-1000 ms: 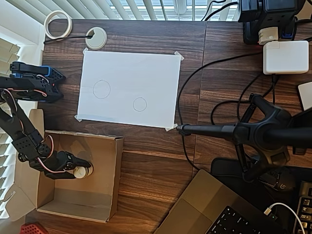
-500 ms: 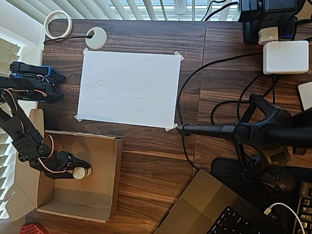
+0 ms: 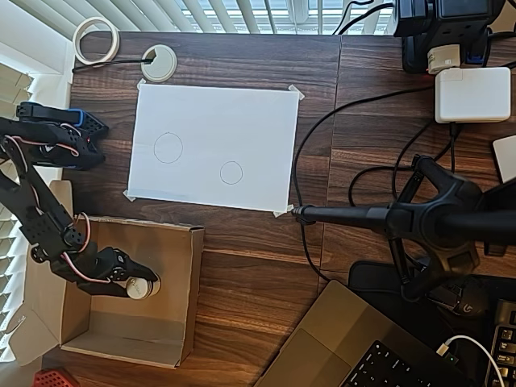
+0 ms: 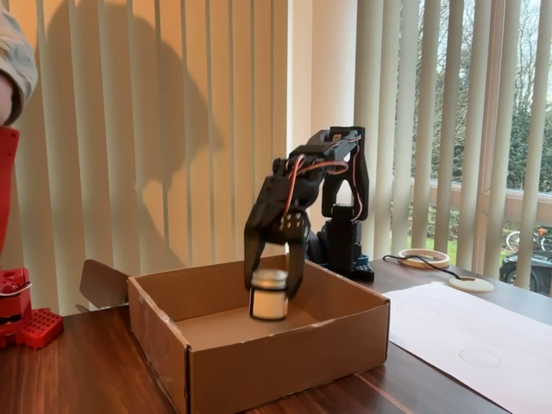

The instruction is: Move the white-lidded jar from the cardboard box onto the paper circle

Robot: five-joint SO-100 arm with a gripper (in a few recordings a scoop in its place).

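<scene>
The black two-finger gripper (image 4: 270, 285) has its jaws closed on the small white-lidded jar (image 4: 269, 294), apparently lifted just clear inside the shallow brown cardboard box (image 4: 285, 358); next comes carrying it to the smaller pencil-drawn paper circle (image 3: 231, 172).

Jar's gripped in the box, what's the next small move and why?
Probably lift straight up. The tool is shut on the small white-lidded jar, which hangs just off the floor of the brown cardboard box, below its walls. The smaller pencil-drawn circle lies outside.
</scene>
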